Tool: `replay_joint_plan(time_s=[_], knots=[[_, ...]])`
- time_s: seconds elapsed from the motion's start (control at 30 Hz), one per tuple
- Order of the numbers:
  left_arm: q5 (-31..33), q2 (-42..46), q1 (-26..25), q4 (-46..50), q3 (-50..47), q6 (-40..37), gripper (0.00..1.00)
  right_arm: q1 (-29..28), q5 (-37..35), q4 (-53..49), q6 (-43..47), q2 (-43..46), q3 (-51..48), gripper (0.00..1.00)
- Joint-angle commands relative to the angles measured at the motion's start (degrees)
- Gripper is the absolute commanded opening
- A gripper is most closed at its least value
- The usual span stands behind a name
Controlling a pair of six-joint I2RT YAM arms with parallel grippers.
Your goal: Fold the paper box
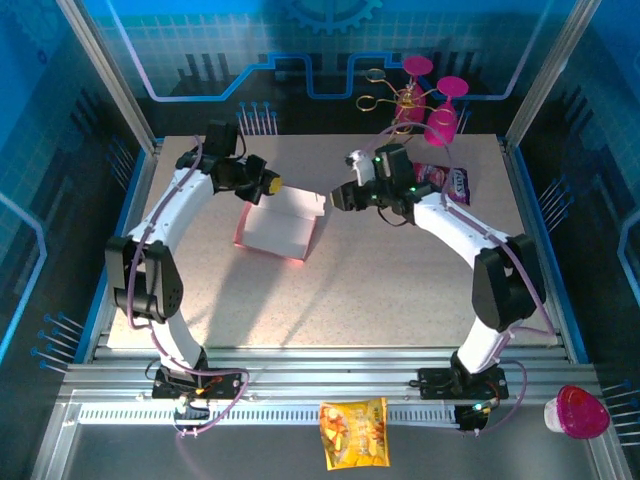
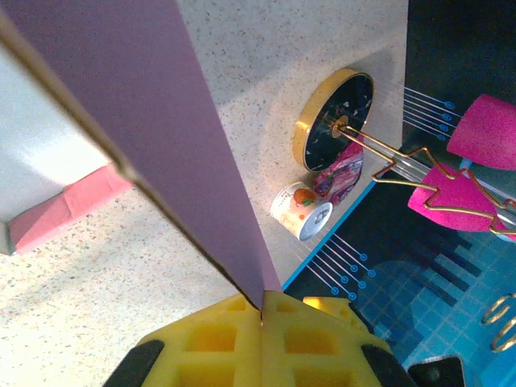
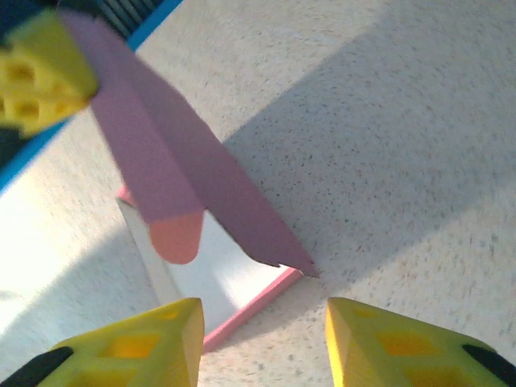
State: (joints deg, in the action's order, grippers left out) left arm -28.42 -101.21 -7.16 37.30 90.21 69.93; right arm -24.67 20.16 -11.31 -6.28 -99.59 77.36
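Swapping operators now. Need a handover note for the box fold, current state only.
Left gripper: fingers shut on a flap of the paper box, at its far-left edge, with the flap lifted.
Right gripper: open, holding nothing, hovering by the box's right side.
Box: on the table, between the two arms, pale inside facing up.
Done: partly formed; some side walls look raised.
Left: fold the held flap over and tuck it in; the box is not yet closed.

Two magenta goblets (image 1: 441, 122), printed pink bag (image 1: 447, 181) by the far edge; yellow snack packet (image 1: 353, 432) on near rail (image 1: 300, 385).
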Motion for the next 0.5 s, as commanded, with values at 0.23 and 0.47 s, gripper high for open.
replay_joint_plan(time_s=[0.23, 0.47], knots=[[-2.6, -3.6, 1.0, 4.8, 5.6, -2.8, 0.00, -2.6, 1.6, -12.5, 26.1, -9.8, 11.1, 0.44], [-3.0, -6.1, 1.4, 5.5, 8.2, -3.2, 0.00, -3.4, 0.8, -12.1, 24.5, -13.2, 12.7, 0.43]])
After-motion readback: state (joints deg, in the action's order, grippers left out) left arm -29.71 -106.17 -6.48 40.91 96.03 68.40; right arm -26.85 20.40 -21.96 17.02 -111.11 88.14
